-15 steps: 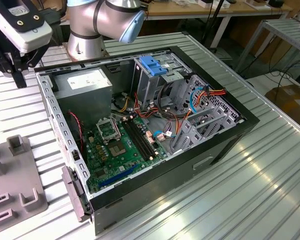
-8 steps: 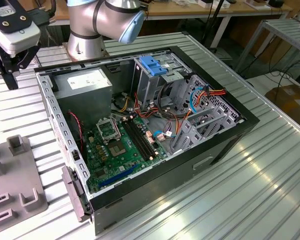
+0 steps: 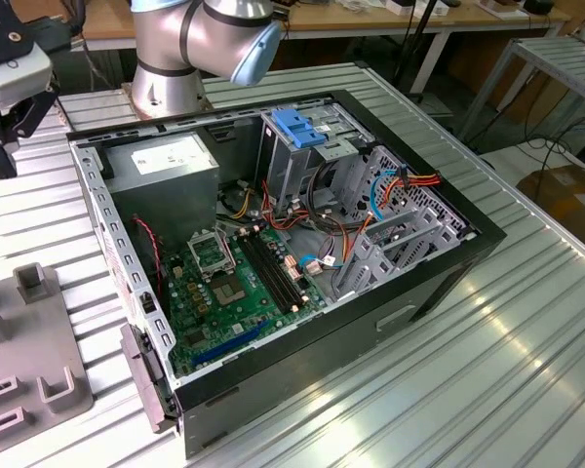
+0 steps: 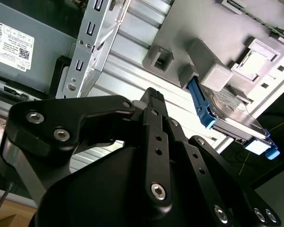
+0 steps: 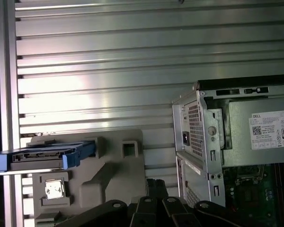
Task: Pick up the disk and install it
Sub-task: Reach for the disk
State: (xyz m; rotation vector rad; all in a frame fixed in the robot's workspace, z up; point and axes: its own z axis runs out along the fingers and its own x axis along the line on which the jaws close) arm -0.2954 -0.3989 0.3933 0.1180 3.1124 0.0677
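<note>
The disk (image 4: 234,118) stands on edge in a slot of the grey fixture (image 4: 213,71); it is dark metal with blue rails. In the first wrist view the disk (image 5: 42,156) shows edge-on at the fixture's (image 5: 113,170) outer side. My gripper (image 4: 154,94) hovers over the ribbed table between the fixture and the computer case. It is apart from the disk, shut, with nothing between its black fingertips (image 5: 150,185). In the exterior view the gripper (image 3: 5,136) hangs at the far left, above the fixture (image 3: 29,370).
The open computer case (image 3: 439,283) lies on the ribbed metal table (image 3: 468,390), with a green motherboard (image 3: 234,283), a grey power-supply box (image 3: 166,161) and a drive cage with a blue handle (image 3: 297,127). The case's corner (image 5: 199,137) is close beside the gripper.
</note>
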